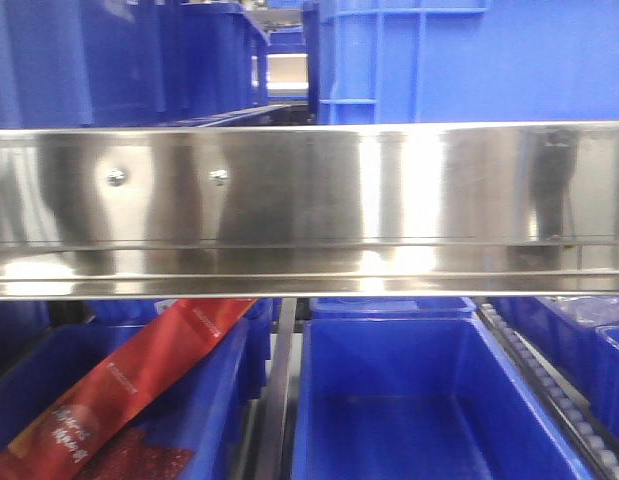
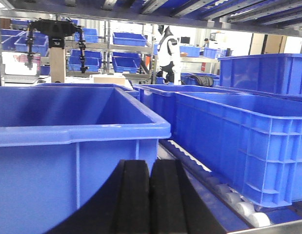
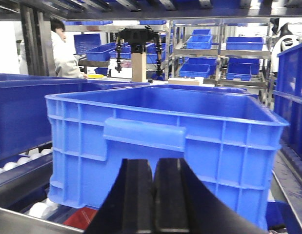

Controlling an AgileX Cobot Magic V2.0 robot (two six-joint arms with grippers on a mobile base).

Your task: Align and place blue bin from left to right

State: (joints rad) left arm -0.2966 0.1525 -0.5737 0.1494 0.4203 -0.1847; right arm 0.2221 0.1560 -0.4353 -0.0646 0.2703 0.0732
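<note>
In the right wrist view a ribbed blue bin with a thick rim and a handle lip stands on the roller shelf. My right gripper is just in front of its near wall, shut with nothing between the fingers. The left wrist view shows another blue bin close ahead on the left. My left gripper is shut and empty before its near right corner. A further blue bin stands to the right across a roller lane. In the front view neither gripper shows, and blue bins stand above a steel rail.
A polished steel shelf rail crosses the front view. Below it are an empty blue bin and one holding a red packet. White rollers run between the bins. A person stands behind the racks.
</note>
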